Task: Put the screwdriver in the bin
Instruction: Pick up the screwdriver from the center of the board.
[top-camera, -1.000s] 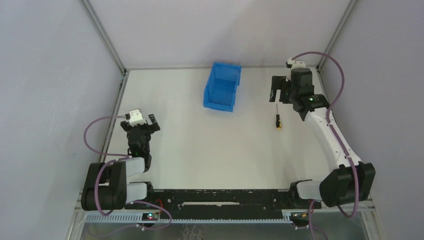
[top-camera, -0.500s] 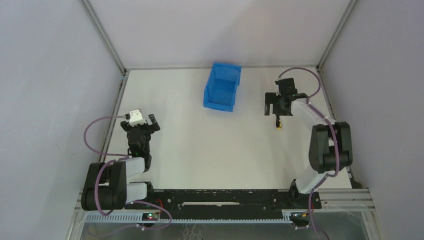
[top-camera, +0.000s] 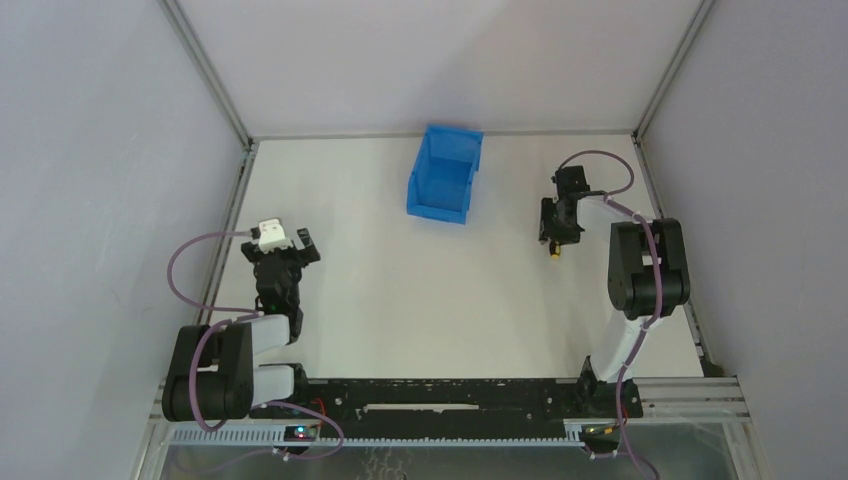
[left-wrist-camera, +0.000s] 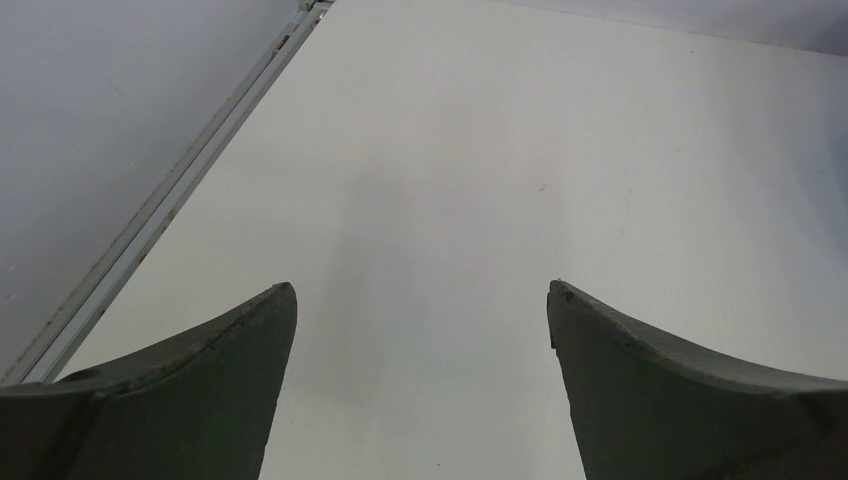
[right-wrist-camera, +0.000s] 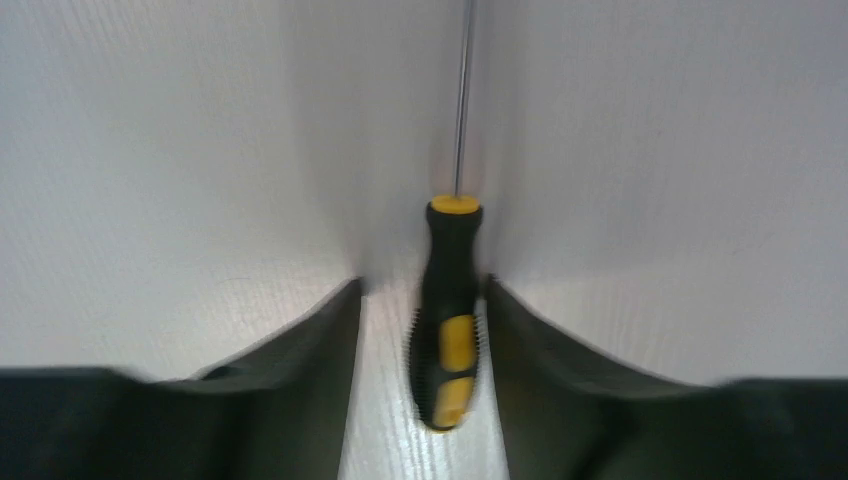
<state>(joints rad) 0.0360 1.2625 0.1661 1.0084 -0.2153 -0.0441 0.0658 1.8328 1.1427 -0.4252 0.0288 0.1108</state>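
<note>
Table (top-camera: 400, 300); bin (top-camera: 458, 152) upper centre of top view. Left gripper (left-wrist-camera: 420, 300) lower left, fingers wide. Right gripper (right-wrist-camera: 422, 284) right of bin, fingers narrow, straddling screwdriver (right-wrist-camera: 448, 300) handle flat on table, gap visible frame-left.

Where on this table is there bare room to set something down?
The wide middle, bordered by the bin, the left arm and the screwdriver, is bare. So is the strip along the front rail. It is crowded only at the right, where jaws of the right arm straddle the screwdriver.
</note>
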